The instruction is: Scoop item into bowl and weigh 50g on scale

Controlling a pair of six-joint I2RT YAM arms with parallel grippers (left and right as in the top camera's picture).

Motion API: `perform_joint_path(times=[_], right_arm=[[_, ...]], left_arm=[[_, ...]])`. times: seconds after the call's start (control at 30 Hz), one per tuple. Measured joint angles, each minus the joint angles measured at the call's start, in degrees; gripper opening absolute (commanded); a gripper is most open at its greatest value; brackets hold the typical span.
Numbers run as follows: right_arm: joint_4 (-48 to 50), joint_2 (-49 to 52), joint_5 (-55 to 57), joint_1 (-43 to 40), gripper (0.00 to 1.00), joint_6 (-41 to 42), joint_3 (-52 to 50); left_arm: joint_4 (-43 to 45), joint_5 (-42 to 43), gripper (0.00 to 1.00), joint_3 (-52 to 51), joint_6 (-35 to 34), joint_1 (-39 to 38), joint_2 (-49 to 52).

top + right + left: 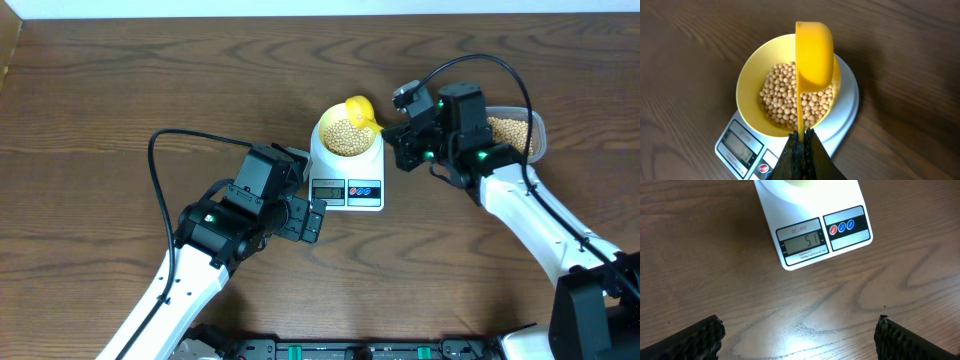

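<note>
Yellow scoop [814, 60]: tipped over the far right side of the bowl, its cup above the beans. From the right wrist view we see no beans left in it.
Right gripper [801, 142]: fingers pressed together, pinching the end of the scoop's thin handle.
Long axis: the handle runs straight out from the right gripper's fingers to the cup, pointing from the right of the scale in toward the bowl.
Bowl [742, 85]: pale yellow and round, sitting centred on the scale's platform.
Soybeans [782, 97]: a tan heap covering the bottom of the bowl. More lie in the clear tub [520, 130] behind the right arm.
Scale [845, 200]: white, in the middle of the wooden table [700, 255], front edge toward the robot.
Display [802, 241]: reads 51.
Left gripper [800, 342]: fingers spread wide and holding nothing, poised over bare wood just in front of the display.
Nearer arm: the right one is at the bowl, with the scoop over its rim. The left one is near the scale's front, apart from the bowl.
Our judgement: the weight looks about on target, so the next move probably draws the scoop back along its handle line, up and to the right, clear of the rim.
Risk: we think a nudge to the bowl or platform would disturb the reading.
</note>
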Motion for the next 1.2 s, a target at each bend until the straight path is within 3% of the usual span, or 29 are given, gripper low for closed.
perform_joint_path(times=[1.2], right_arm=[[-1.09, 2.32, 5.57, 5.11, 0.01, -5.38, 0.0]], left_arm=[[0.0, 0.0, 0.98, 0.0, 0.0, 0.0, 0.0]])
